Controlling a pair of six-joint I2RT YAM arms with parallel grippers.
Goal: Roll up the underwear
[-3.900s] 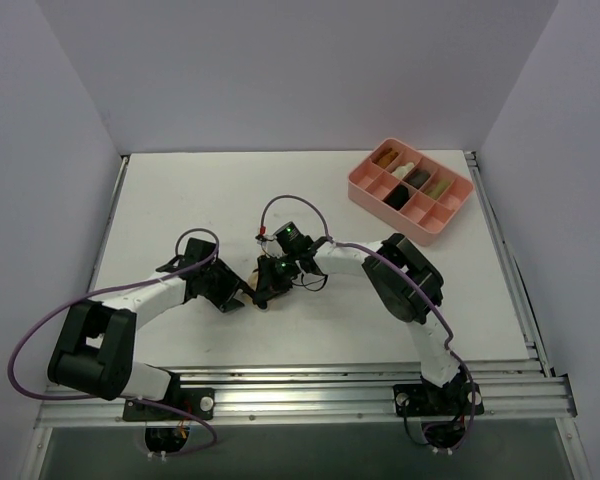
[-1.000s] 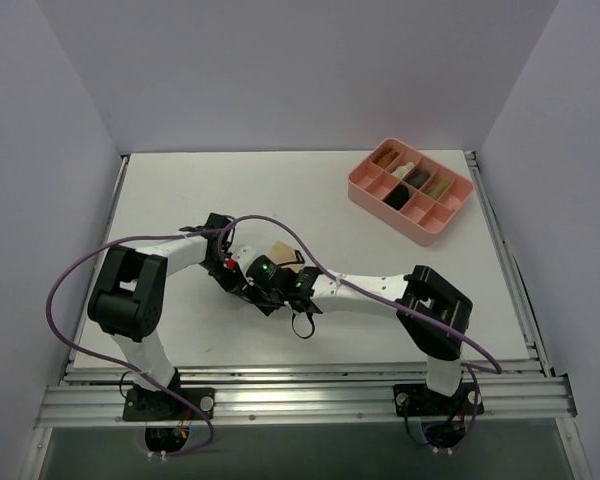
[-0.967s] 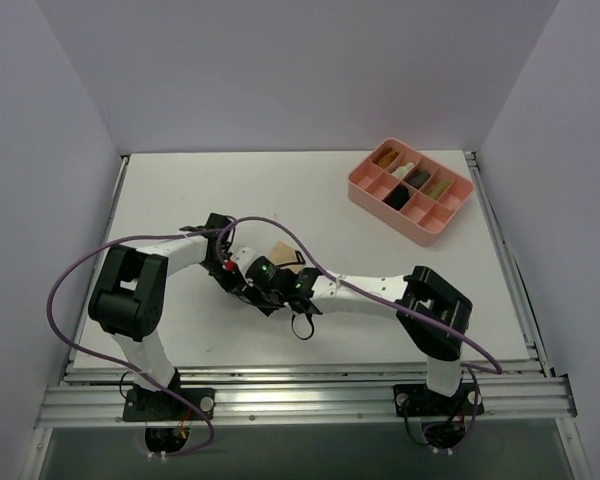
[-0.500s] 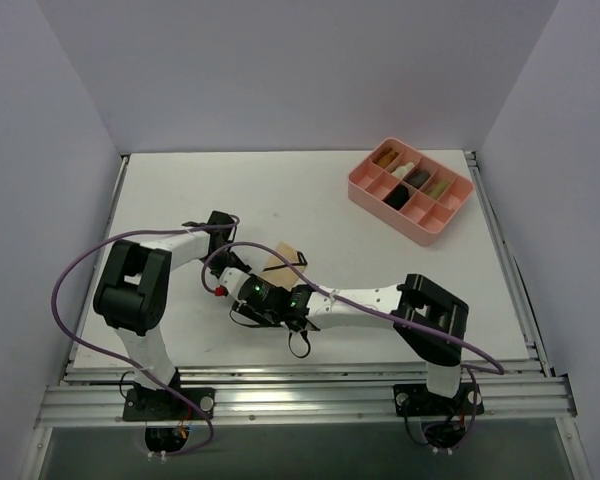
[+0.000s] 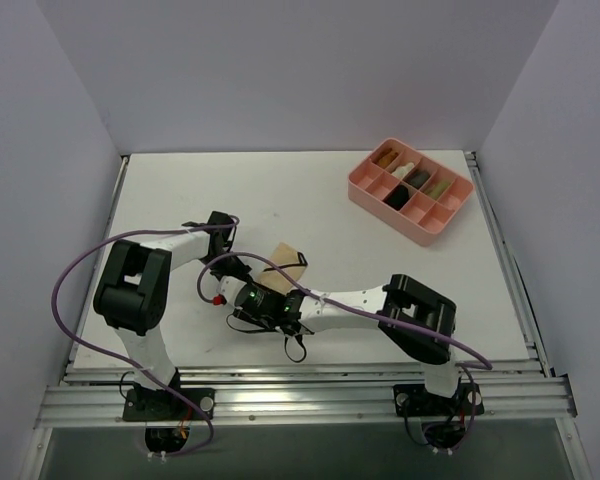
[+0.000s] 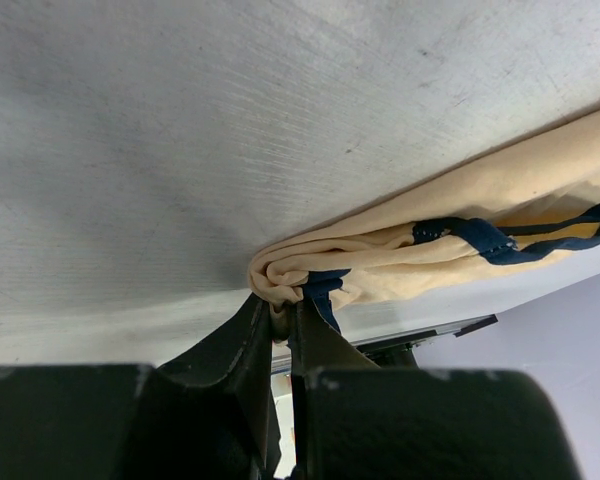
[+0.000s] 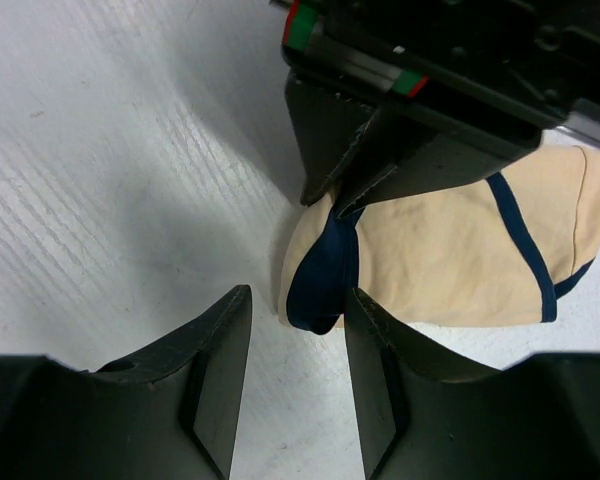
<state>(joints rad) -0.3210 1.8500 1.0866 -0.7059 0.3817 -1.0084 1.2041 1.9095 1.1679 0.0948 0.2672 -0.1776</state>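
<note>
Desk: a white desk [image 5: 180,190] with pale walls on three sides; both arms reach in from the near edge and meet left of centre.
Underwear: the tan underwear [image 5: 285,257] with dark trim lies on the desk near its middle, just right of the two end effectors and well apart from the tray. In the left wrist view the underwear [image 6: 400,255] is bunched into a soft fold at its near corner, and the rest stretches away to the right. In the right wrist view the underwear [image 7: 450,250] lies fairly flat, with a dark trim loop at its left corner.
Left end effector: the left end effector [image 5: 245,266] is clenched on the underwear's bunched corner. Its own camera shows the left end effector [image 6: 280,318] with both fingers pressed together on the fold and a strip of trim. Seen from the other wrist, the left end effector [image 7: 342,205] comes down onto that corner from above.
Right end effector: the right end effector [image 5: 242,285] sits low on the desk, just near of the left one. It is released: the right end effector [image 7: 298,300] has its fingers apart, with the trim loop at the mouth of the gap.
Tray: a pink divided tray [image 5: 380,210] stands at the far right with rolled cloths in its compartments.
Cables: a purple cable [image 5: 70,280] loops off the left arm.
</note>
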